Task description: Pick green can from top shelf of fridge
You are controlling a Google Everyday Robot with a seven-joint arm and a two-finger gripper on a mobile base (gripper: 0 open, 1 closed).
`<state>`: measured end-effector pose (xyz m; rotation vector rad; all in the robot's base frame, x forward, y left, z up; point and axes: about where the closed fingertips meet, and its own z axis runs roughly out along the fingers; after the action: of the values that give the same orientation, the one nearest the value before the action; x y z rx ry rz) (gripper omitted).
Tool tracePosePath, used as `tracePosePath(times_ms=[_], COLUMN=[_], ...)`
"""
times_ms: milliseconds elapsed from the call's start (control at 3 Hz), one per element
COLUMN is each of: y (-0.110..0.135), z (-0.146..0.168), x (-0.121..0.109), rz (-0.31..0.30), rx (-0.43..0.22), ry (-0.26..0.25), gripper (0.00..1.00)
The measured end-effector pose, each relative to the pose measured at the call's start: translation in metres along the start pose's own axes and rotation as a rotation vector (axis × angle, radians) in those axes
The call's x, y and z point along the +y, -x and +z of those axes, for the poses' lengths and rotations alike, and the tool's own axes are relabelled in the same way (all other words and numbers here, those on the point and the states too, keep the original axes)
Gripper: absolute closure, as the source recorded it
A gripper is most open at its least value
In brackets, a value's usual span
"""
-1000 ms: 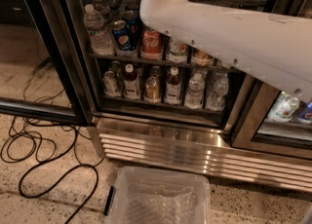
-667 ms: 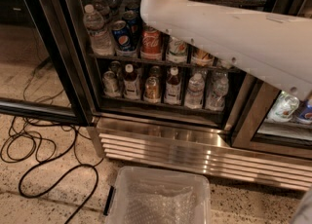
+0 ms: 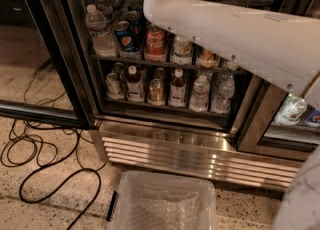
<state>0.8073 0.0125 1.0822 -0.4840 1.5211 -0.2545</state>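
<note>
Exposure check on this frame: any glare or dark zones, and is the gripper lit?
Camera view: the white arm is brightly lit, nearly washed out; the slatted steel base shows glare stripes; the fridge interior sits dim behind the arm; the gripper is out of frame past the top edge.

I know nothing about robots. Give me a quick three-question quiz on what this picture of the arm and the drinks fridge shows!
1. True or false: the robot's pincer is visible in front of the bottles.
2. What sits on the floor before the fridge? A) a red bucket B) a clear plastic bin C) a cardboard box
3. Fill in: in the picture, the blue Pepsi can stands just left of the ___ cola can.
Key: 1 false: the white arm runs out past the top edge, so the pincer is out of view. 2 B. 3 red.
</note>
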Motion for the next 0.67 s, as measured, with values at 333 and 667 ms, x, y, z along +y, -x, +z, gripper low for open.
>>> tracePosePath(times_ms=[333, 667], y=[-0.0031, -0.0031], z=[0.0142, 0.0137], x=[-0.0052, -0.0052], rz=[-0.006, -0.007], rx=[0.007, 0.007], ry=[-0.019, -0.019], gripper=[0.26, 0.26])
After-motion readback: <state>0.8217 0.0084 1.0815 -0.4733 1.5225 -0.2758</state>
